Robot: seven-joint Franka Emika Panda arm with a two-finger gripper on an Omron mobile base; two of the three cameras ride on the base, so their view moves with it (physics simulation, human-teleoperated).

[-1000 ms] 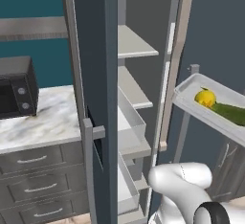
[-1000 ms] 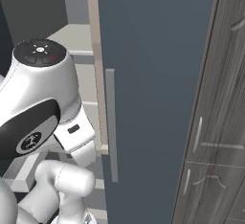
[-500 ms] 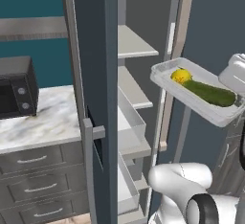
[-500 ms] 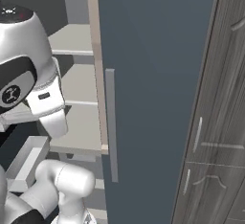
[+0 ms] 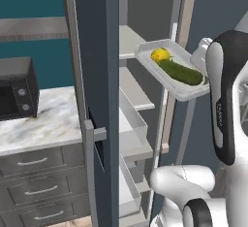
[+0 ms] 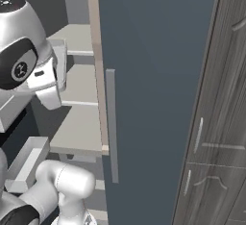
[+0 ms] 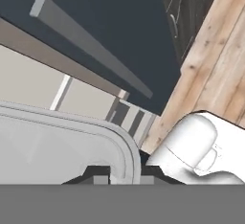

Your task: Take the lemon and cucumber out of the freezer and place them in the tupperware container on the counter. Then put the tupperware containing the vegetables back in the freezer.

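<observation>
The tupperware container (image 5: 190, 91) hangs level in the air in front of the open freezer (image 5: 130, 41), at the height of its middle shelf. In it lie the yellow lemon (image 5: 160, 55) and the dark green cucumber (image 5: 182, 72), touching each other. My gripper (image 5: 203, 69) is shut on the tray's right rim. In the hand view the whitish rim of the tupperware container (image 7: 122, 144) passes between my gripper's (image 7: 124, 174) dark fingertips (image 7: 97, 173). The marbled counter (image 5: 46, 119) is at the left.
A black microwave (image 5: 17, 88) stands on the counter, above dark drawers (image 5: 34, 163). The freezer's open door (image 6: 153, 75), with its long grey handle (image 6: 111, 123), stands to the left of the shelves (image 6: 79, 118). Clear freezer drawers (image 5: 133, 124) jut out below the tray. Grey wood cabinets (image 6: 216, 147) are at the far right.
The arm has carried the tray with the lemon and cucumber to the left and upward, closer to the freezer shelves. The base and the freezer door have not moved.
</observation>
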